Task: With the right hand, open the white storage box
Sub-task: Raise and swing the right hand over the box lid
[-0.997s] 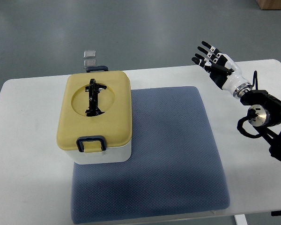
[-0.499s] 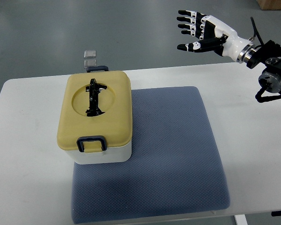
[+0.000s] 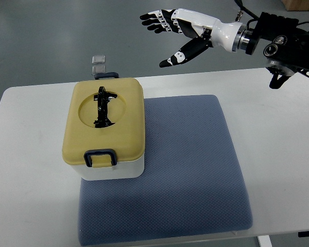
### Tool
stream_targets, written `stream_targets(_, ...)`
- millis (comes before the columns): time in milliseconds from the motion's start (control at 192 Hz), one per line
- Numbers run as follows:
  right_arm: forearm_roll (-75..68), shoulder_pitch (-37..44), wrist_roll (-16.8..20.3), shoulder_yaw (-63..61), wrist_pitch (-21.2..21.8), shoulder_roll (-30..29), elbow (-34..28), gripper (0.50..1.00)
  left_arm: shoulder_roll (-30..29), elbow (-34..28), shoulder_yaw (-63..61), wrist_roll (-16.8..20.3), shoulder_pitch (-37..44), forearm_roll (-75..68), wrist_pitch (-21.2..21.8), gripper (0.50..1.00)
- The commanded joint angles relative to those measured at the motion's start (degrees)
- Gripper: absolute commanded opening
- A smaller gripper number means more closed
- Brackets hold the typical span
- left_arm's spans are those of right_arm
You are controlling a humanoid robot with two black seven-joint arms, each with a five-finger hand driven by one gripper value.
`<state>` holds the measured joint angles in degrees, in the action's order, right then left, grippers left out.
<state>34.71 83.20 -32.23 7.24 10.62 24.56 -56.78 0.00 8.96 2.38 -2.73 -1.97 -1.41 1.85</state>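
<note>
Top view: right hand (image 3: pixel 183 32) hung over the table's far edge, fingers spread, holding nothing, well apart from the white storage box (image 3: pixel 105 131). Box sat lid closed on the blue mat's (image 3: pixel 185 170) left side, on the table (image 3: pixel 31 170).

- Illumination is bright, even and diffuse from overhead. I see no hard-edged shadows anywhere.
- The storage box (image 3: pixel 104 128) casts only a soft, narrow shadow along its near side onto the blue mat (image 3: pixel 185 170).
- The white table (image 3: pixel 31 170) is close to overexposed; its surface detail is washed out, most of all toward its right edge.
- My right hand (image 3: pixel 177 31) shows slight motion softening at the fingertips; its glossy white shell carries mild highlights.
- Focus is sharp across the mat's weave and the box's yellow lid.
- The grey floor beyond the table's far edge shows faint, broad reflections.
</note>
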Motion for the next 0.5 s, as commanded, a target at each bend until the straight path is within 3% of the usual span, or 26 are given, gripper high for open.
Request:
stream_targets(0, 7.1, 1.1, -0.2, 0.4, -0.9, -1.6, 0.0, 0.926, 0.0, 0.0, 0.0, 0.0, 0.0, 0.0, 0.0, 1.000)
stream_targets(265, 14.1, 6.4, -0.3, 4.2, -3.2, -5.8, -0.1, 0.926, 0.0, 0.0, 0.0, 0.0, -0.1, 0.0, 0.0, 1.000)
stream_targets(494, 16.0, 14.3, -2.3, 13.1, -8.8, -10.7, -0.6, 0.924, 0.0, 0.0, 0.0, 0.0, 0.0, 0.0, 0.0, 1.000)
